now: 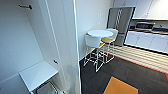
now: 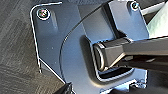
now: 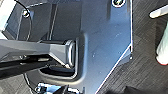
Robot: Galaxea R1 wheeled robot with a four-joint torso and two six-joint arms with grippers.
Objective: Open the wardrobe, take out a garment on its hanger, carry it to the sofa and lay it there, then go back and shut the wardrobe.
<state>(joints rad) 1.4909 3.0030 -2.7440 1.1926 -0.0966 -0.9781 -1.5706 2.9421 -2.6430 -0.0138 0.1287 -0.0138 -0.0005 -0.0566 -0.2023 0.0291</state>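
Dark carpet (image 1: 130, 75) with an orange tile (image 1: 120, 87) at 5 o'clock runs to a kitchenette. Nearest, at 9 o'clock, wardrobe (image 1: 37, 37) stands open, white interior, shelf (image 1: 37, 73) low down, bare rail bracket (image 1: 26, 6) at 11; no jacket seen inside. Door edge (image 1: 76, 50) at centre. Further off at 1 o'clock, round table (image 1: 100, 33) with white stools (image 1: 93, 41); fridge (image 1: 121, 23) beyond. Both grippers are spread. Judged: return leg, next calls for swinging doors to

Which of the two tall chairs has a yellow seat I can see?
The farther stool, behind the round white table. The nearer stool shows mostly its white back.
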